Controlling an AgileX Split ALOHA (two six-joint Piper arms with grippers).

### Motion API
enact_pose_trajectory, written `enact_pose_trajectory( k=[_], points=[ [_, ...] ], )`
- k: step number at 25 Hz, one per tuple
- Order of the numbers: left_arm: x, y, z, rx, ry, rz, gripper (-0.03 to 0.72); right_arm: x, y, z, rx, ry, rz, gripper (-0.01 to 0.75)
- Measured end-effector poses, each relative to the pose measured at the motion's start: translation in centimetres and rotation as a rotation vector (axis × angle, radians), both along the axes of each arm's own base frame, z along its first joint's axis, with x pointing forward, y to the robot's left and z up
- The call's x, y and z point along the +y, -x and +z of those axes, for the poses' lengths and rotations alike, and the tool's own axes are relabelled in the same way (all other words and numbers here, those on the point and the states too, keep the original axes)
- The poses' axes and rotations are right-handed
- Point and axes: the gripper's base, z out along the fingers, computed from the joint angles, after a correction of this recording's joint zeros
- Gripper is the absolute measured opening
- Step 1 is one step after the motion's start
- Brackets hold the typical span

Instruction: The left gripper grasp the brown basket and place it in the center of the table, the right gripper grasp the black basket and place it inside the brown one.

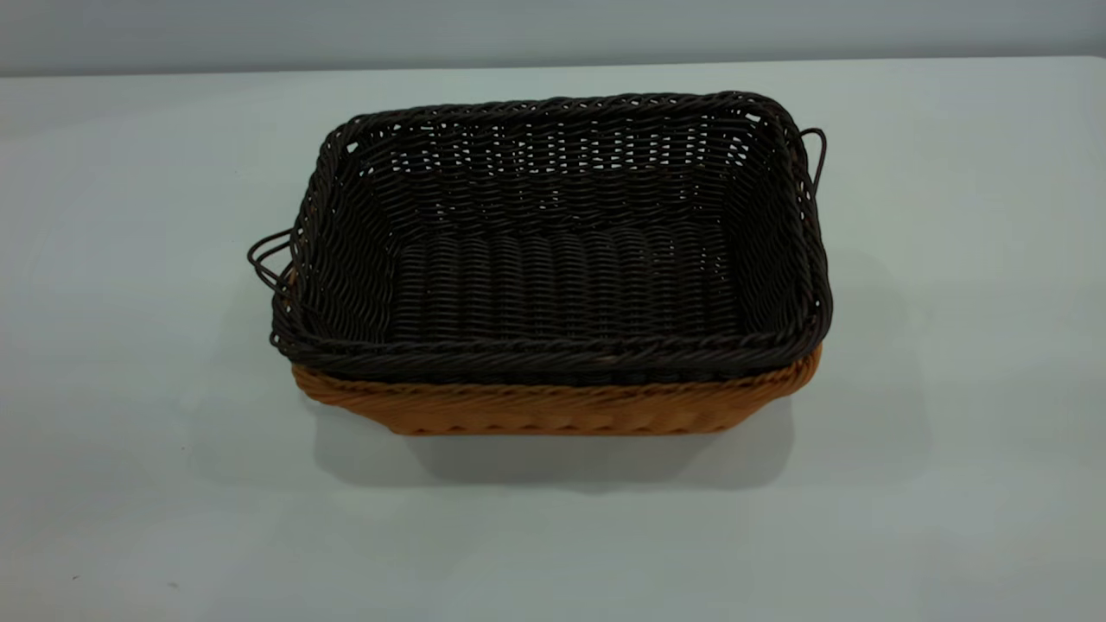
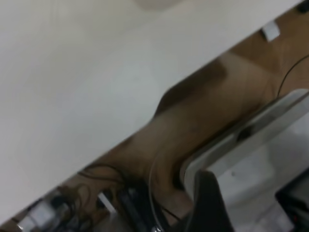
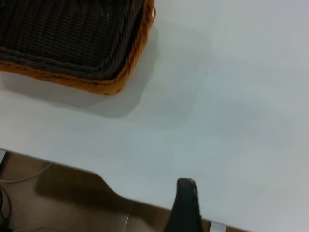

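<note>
The black basket (image 1: 562,259) sits nested inside the brown basket (image 1: 553,406) in the middle of the white table (image 1: 950,432). Only a strip of the brown one's wall shows below the dark rim. In the right wrist view a corner of the black basket (image 3: 63,34) and the brown basket's rim (image 3: 120,77) lie well away from the right gripper (image 3: 217,212). That gripper holds nothing and hangs over the table edge, with one finger (image 3: 186,208) showing. The left gripper (image 2: 251,208) is open and empty, out past the table's edge (image 2: 145,125) above the floor. Neither arm appears in the exterior view.
Thin wire loop handles (image 1: 268,259) stick out at both ends of the baskets. Beyond the table's edge in the left wrist view are a brown floor, cables (image 2: 120,203) and a pale flat panel (image 2: 251,159).
</note>
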Motion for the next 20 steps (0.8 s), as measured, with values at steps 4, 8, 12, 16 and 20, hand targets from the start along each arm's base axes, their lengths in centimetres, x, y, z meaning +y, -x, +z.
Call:
enact_pose_trajectory(
  k=[4,8,12,16,20],
  points=[
    [0.5,0.5,0.2,-0.067,0.013,0.005,0.467,0.0,0.0,0.0,-0.001,0.000,0.000,0.551],
    [0.8,1.0,0.4,-0.108,0.037,0.006,0.467,0.0,0.0,0.0,-0.001,0.000,0.000,0.551],
    [1.1,1.5,0.5,-0.144,0.057,0.006,0.467,0.0,0.1,0.0,-0.006,-0.002,0.000,0.551],
    [1.3,1.6,0.6,-0.159,0.065,0.076,0.467,-0.3,0.4,0.1,-0.038,-0.011,-0.084,0.551],
    [1.8,1.8,0.7,-0.193,0.064,0.250,0.467,-0.7,2.1,0.3,-0.161,-0.033,-0.173,0.550]
  ],
)
